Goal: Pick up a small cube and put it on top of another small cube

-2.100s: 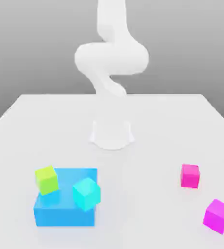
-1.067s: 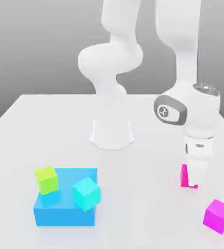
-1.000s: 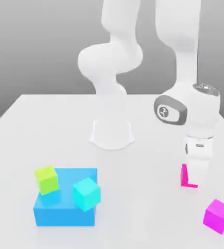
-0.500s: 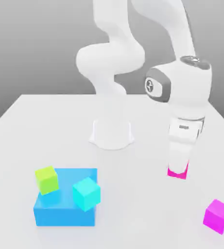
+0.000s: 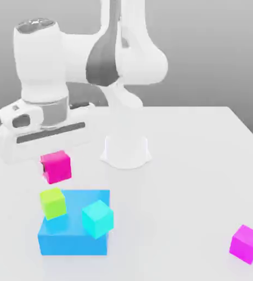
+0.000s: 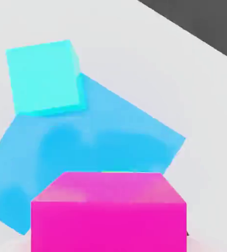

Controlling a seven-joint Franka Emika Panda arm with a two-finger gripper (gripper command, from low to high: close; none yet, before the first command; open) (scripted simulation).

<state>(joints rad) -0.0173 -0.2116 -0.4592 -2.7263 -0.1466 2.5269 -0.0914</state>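
Observation:
The small hot-pink cube (image 5: 56,166) hangs in the air under the hand, with my gripper (image 5: 55,168) shut on it. It hovers just above the small lime-green cube (image 5: 52,202), with a thin gap between them. The lime-green cube rests on the far corner of the flat blue block (image 5: 73,236) toward the exterior view's left. In the hand view the hot-pink cube (image 6: 108,211) sits close to the camera and hides nearly all of the lime-green cube, of which a thin sliver (image 6: 119,172) peeks past its edge.
A cyan cube (image 5: 97,218) (image 6: 44,78) sits on the blue block (image 6: 115,142) beside the lime-green one. A purplish magenta cube (image 5: 246,243) lies at the exterior view's near right. The arm's white base (image 5: 126,151) stands mid-table.
The gripper lifted the hot-pink cube off the table at the exterior view's right and carried it across to the left, over the lime-green cube.

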